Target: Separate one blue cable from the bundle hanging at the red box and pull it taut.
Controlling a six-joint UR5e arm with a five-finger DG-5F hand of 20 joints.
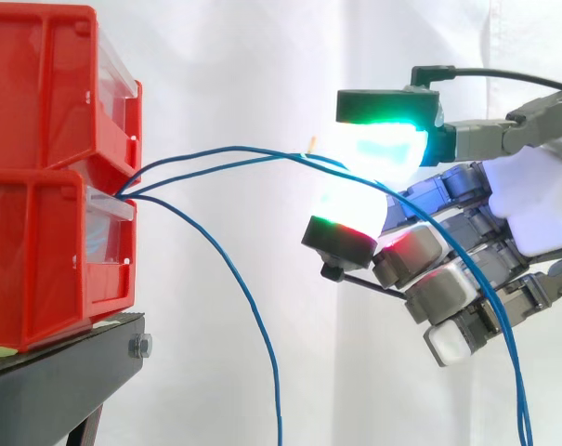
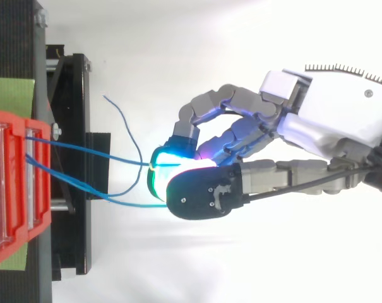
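Side view — the hand (image 1: 539, 209) pinches a blue cable (image 1: 227, 149) between glowing pads (image 1: 385, 149).

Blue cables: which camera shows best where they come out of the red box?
The side view: the blue cables fan out from the gap between the red bins, two rising to the fingers. The top view shows them stretched from bins to fingers.

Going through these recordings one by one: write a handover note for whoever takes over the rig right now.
Hand: shut, glowing pads pinching blue cable, clear of the red bins.
Cables: two strands run from between the bins to the pinch; a third strand hangs down loose.
Done: cable grasped. I cannot tell whether one strand or two is pinched.
Left: the strands bow, so pull away until taut.
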